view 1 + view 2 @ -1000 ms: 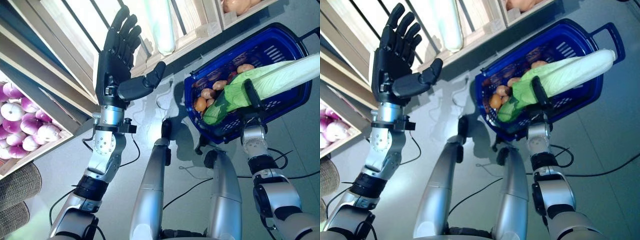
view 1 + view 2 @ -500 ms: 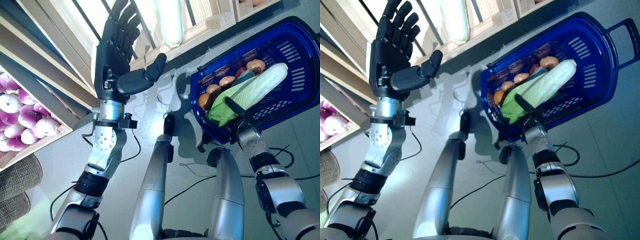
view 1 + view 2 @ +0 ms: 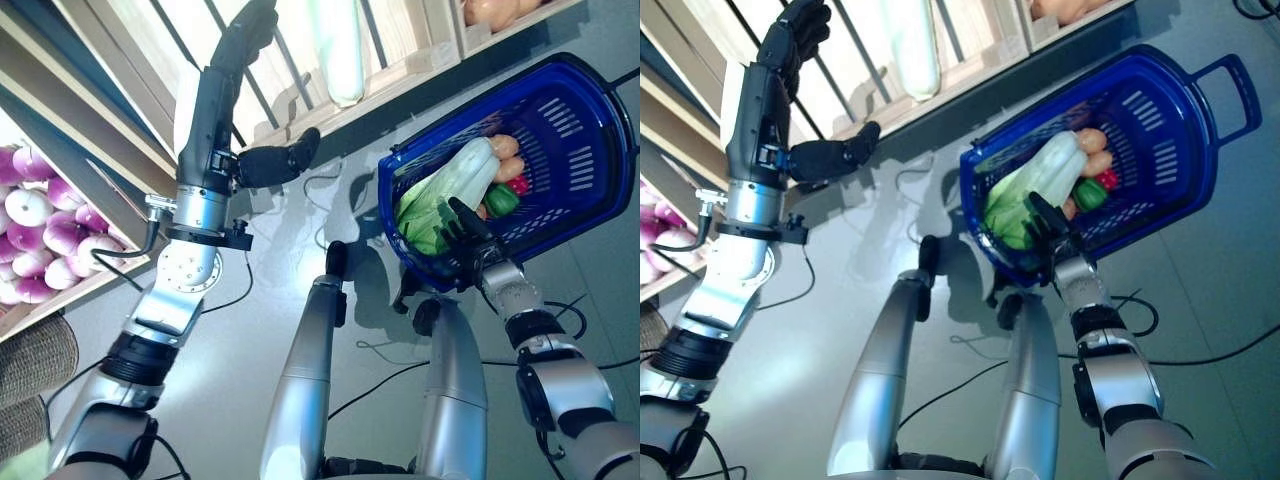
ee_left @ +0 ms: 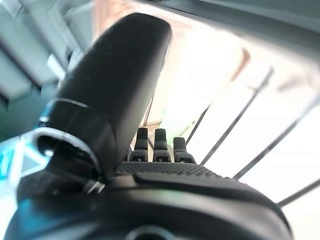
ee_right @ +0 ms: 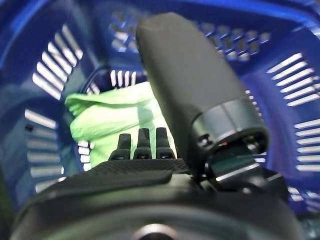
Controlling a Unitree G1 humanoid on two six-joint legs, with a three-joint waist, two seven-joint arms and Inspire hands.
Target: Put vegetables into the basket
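Observation:
The blue plastic basket stands on the floor at the right. A long pale green cabbage lies in it, leaning on the near wall, beside small brown, red and green vegetables. My right hand is at the basket's near rim, just below the cabbage, with straight fingers and nothing in it. In the right wrist view its fingers point at the cabbage's green leaves. My left hand is raised high against the wooden stand, fingers straight, thumb out, empty; its fingers show in the left wrist view.
The wooden stand with slatted shelves and crates runs along the top and left. A grey woven basket sits at the lower left. Bare grey floor lies between the stand and the blue basket.
My right hand has let go of the cabbage, which now lies lower in the basket. My left hand has turned edge-on.

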